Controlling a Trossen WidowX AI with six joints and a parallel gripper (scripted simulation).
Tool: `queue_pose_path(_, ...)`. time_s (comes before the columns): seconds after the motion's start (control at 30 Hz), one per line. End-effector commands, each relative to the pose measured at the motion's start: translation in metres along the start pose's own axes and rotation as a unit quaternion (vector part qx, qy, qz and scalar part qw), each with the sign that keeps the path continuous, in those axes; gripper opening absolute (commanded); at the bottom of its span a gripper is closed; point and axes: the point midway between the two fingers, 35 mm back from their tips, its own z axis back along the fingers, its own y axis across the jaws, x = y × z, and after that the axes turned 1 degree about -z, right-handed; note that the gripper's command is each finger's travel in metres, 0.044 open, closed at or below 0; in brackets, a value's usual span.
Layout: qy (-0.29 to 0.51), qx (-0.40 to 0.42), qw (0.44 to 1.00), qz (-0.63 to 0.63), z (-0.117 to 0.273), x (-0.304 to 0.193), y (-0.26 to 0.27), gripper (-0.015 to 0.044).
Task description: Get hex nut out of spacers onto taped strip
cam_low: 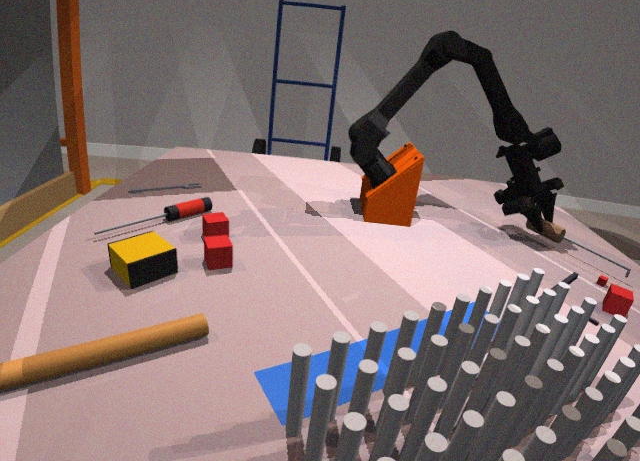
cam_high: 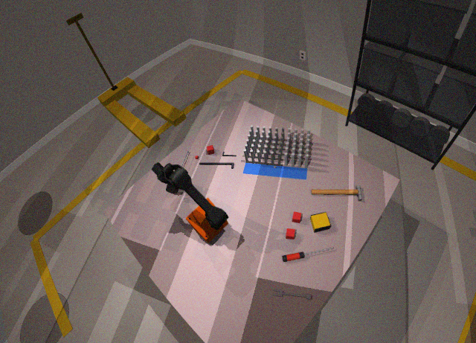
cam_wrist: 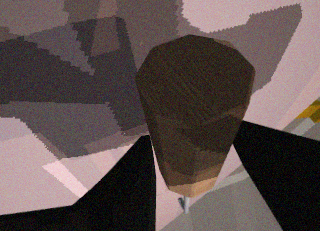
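Observation:
My gripper is shut on the wooden handle of a hook tool, left of the spacer field in the top view. The tool's thin metal rod slants out from the handle to a short bent tip, which points down. The tool is held a little above the table, its shadow apart from it. The grey metal spacers stand upright in rows. The blue taped strip lies along their front. I cannot make out the hex nut for certain.
Two black hex keys and a red cube lie between the tool and the spacers. A hammer, yellow block, more red cubes, a screwdriver and a wrench lie farther off.

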Motion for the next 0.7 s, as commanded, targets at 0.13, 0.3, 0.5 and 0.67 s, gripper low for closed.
queue_pose_path(0.13, 0.002, -0.001, 1.000, -0.003, -0.0070, 0.0055, 0.0048, 0.0000)
queue_pose_path(0.3, 0.000, 0.000, 1.000, 0.000, -0.0067, 0.0057, 0.0049, 0.0052)
queue_pose_path(0.5, 0.000, 0.000, 1.000, 0.000, -0.0067, 0.0057, 0.0049, 0.0210)
queue_pose_path(0.67, 0.000, 0.000, 1.000, 0.000, -0.0067, 0.0057, 0.0049, 0.0341)
